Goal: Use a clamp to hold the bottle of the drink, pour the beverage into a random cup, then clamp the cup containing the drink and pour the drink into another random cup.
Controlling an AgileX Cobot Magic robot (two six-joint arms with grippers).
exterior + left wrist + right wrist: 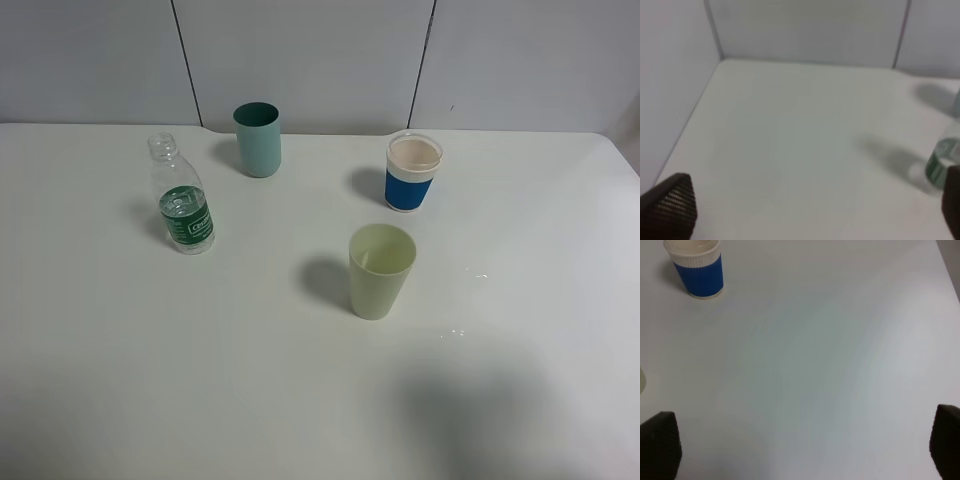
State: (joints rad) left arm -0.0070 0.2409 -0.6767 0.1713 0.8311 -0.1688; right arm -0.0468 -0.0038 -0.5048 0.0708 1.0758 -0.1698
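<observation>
The bottle [183,200] stood upright on the left part of the counter [200,380], its long axis vertical and its narrow neck on top, as far as I could see without a cap. The teal cup [258,140] was behind it, toward the wall. The white cup with the blue band [413,172] stood on the right side, and the pale yellow-green cup [381,270] was nearer the middle. All four stood apart from each other.

The left pincer [812,200] was wide open and held nothing. In its own camera the bottle showed only at the edge, ahead of the pincer and off toward one of its dark fingers [670,210], not on the middle line of the gap. The right pincer [804,440] was also fully open and empty, with bare counter between its fingers and the banded cup far ahead of it.

In my judgement the left arm was the nearer one to the bottle. It would need to turn toward the bottle and approach it from the side, so that the fingers close across the ribbed body.
</observation>
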